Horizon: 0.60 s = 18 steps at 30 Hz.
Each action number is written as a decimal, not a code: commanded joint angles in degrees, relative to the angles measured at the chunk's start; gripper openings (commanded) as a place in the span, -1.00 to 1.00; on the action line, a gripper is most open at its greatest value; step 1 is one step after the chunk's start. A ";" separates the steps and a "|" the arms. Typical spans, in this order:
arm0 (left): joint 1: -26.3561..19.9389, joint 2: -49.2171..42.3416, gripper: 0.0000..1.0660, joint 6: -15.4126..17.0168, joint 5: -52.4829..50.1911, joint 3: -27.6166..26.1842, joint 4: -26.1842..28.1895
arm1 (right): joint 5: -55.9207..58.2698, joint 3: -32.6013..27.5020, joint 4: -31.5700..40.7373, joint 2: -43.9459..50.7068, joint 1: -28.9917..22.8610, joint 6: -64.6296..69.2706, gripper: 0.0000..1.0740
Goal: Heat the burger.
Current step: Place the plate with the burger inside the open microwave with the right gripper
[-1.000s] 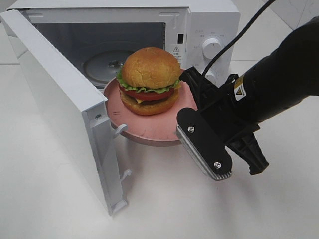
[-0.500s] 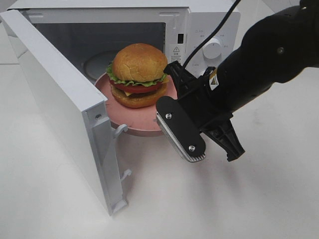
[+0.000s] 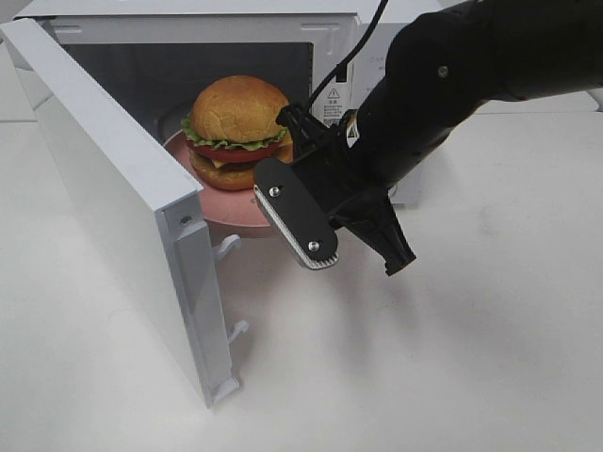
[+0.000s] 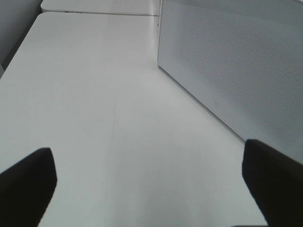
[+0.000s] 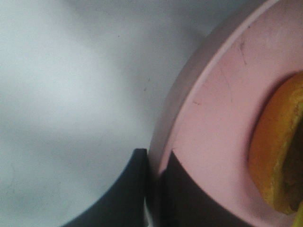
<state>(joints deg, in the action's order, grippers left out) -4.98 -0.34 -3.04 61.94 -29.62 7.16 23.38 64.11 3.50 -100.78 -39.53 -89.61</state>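
At the far side of the worktop (image 3: 471,358) a white microwave (image 3: 188,26) stands with its door (image 3: 113,188) swung wide toward the left edge. The burger (image 3: 237,132) sits in the mouth of the oven, on a round pink plate (image 3: 221,209). It rests toward the far rim of the plate, leaving the near rim bare. It stands upright, bun dome up, with lettuce, tomato, cheese and patty stacked level beneath. Being round, it has no long side; its only axis runs straight up through the layers. The far part of the plate is inside the opening, and the near rim juts out over the worktop. Whether the plate rests on the oven floor or hangs just above it cannot be told.

The right claw (image 3: 273,202) reaches in from the right and is pinched nearly closed on the plate's right rim. The right wrist view shows the pink rim (image 5: 218,132) clamped between the two dark fingertips (image 5: 125,189), with the burger's bottom bun (image 5: 277,156) close by.

The left claw (image 4: 151,189) hangs over bare worktop (image 4: 94,94) beside a white dotted panel (image 4: 236,71). Its fingers (image 4: 28,179) are spread wide with nothing between them.
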 commanded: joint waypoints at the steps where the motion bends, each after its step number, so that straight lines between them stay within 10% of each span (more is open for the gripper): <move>1: 0.34 -1.38 0.88 0.23 -0.80 0.11 0.57 | -2.29 3.15 -0.06 -0.92 0.00 -0.63 -1.00; 18: 0.34 -1.38 0.88 0.23 -0.80 0.11 0.57 | 2.46 13.98 -1.66 -7.91 0.00 2.52 -1.00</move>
<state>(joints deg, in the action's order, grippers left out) -4.98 -0.34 -3.04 61.94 -29.62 7.16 28.07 77.01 2.29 -109.21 -39.53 -87.49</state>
